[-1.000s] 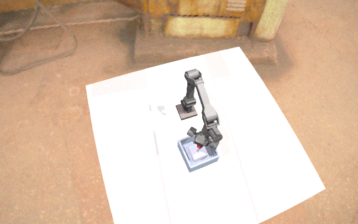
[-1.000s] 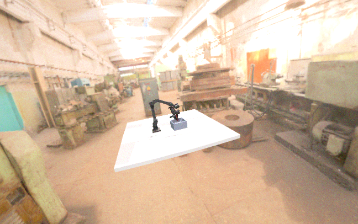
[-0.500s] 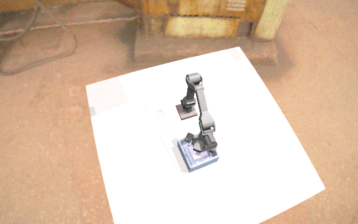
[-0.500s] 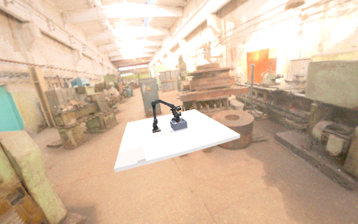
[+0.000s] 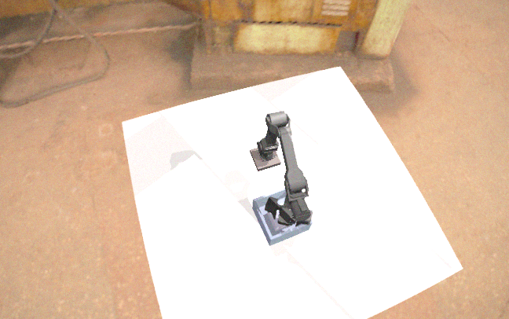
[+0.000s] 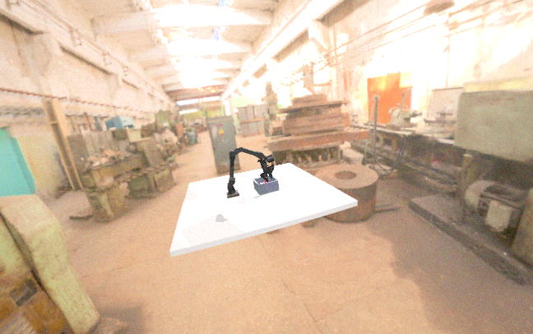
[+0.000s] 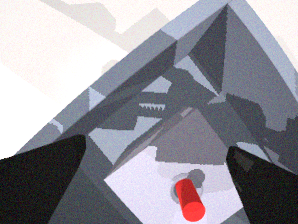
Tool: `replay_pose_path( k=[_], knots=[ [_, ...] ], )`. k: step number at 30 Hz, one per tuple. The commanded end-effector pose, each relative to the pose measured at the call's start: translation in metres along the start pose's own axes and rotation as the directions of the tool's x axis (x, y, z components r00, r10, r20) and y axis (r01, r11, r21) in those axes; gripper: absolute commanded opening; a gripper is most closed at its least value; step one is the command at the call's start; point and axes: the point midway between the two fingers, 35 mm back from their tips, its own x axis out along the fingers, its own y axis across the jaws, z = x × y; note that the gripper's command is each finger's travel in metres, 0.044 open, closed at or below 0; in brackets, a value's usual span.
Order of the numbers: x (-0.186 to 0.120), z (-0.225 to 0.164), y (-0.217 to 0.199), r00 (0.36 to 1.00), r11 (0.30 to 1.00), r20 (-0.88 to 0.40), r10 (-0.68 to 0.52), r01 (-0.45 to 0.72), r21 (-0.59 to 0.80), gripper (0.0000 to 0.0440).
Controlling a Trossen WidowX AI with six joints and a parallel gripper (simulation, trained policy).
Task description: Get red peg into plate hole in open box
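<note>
Bright light is washing over a factory hall, a grey cabinet [image 6: 223, 144] standing behind the white table [image 5: 346, 220] [image 6: 263, 218], brownish floor [image 5: 71, 236] [image 6: 230, 296] surrounding it.
</note>
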Motion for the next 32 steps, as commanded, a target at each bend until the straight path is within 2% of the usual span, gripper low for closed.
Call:
replay_pose_path(
  k=[1,11,32],
  knots=[
    [-0.010,0.012,0.016,0.998,0.998,0.000,0.055,-0.055,-0.010,0.0440],
    [-0.037,0.034,0.051,0.987,0.987,0.003,0.160,-0.160,-0.026,0.0440],
    [-0.038,0.035,0.053,0.986,0.986,0.006,0.165,-0.165,-0.029,0.0440]
  ],
)
